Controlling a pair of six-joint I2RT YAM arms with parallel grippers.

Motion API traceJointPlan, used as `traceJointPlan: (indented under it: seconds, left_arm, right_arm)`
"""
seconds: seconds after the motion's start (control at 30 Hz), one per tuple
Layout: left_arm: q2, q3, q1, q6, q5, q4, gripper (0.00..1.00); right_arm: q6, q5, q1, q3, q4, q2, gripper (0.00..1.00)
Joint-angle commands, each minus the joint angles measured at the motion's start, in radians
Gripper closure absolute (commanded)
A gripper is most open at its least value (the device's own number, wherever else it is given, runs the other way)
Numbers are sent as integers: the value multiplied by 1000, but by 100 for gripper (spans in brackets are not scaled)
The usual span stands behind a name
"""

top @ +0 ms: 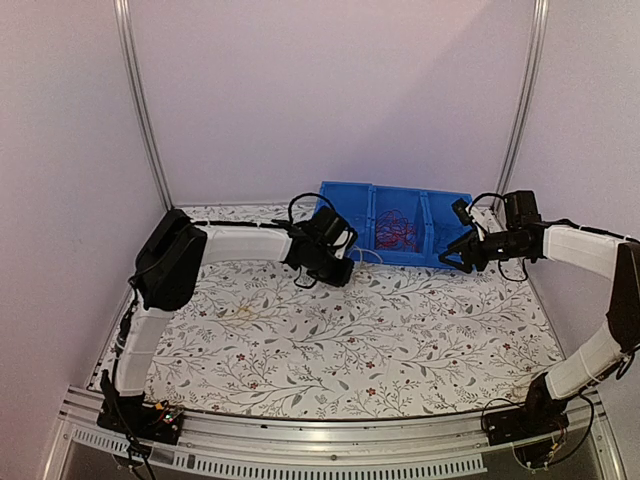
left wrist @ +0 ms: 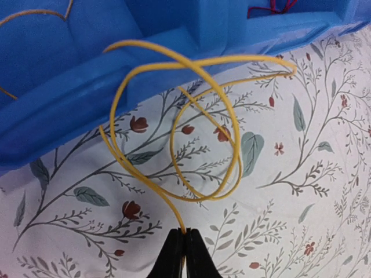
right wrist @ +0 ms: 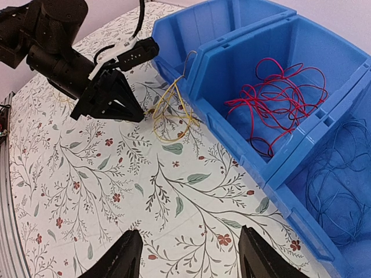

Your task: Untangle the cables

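- The yellow cable [left wrist: 237, 159] lies in a few loose loops on the surface [top: 350, 340], just beside the near wall of the blue bin [top: 345, 205].
- One part of the yellow cable goes up over that wall and into the left box of the bin.
- The left pincer [left wrist: 185, 243] is clenched tight on the near end of the yellow cable. Its two fingers are pressed together with the thin wire between them.
- The left pincer sits low over the surface, close to the front of the bin.
- The red cables [right wrist: 278, 98] lie in a messy heap in the middle box of the bin. They do not touch the yellow cable.
- The dark blue cables [right wrist: 342, 191] lie in round loops in the right box of the bin.
- The right pincer [right wrist: 190, 231] is released. Its fingers stand wide apart and there is nothing between them.
- The right pincer hangs above the surface near the right end of the bin, well apart from the yellow cable.
- The surface has a white cloth with leaves and small red flowers on it.
- The bin stands at the far side of the surface, near the back wall.
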Motion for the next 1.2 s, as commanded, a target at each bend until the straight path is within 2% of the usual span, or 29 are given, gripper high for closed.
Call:
traceJointPlan:
  seconds: [0.0,0.13,0.37,0.73,0.83,1.03,1.07,1.17]
  left_arm:
    - [-168,-24,5,54,-68,118,100]
    - [-208,-5,35,94,-112,197,100]
    - [-199,123,87,179,-153,326,100]
    - [70,456,173,231,-134,363,100]
    - [95,438,177,216,-125,365,100]
    - [36,282,171,180,-61,430,100]
    - [22,257,168,181,-49,440,97]
    - [-13,226,163,185,-32,426,67]
  right_arm:
    - [-13,-9,-6,6,-11,16,39]
    - [-14,-8,-4,7,-12,19,39]
    - [-18,0,-5,6,-12,26,39]
    - [-24,26,-6,3,-14,28,39]
    - [-28,33,-6,-1,-13,22,39]
    - [-32,26,-6,3,-14,31,39]
    - [-31,25,-6,4,-14,34,40]
    - [-32,16,-6,8,-18,40,39]
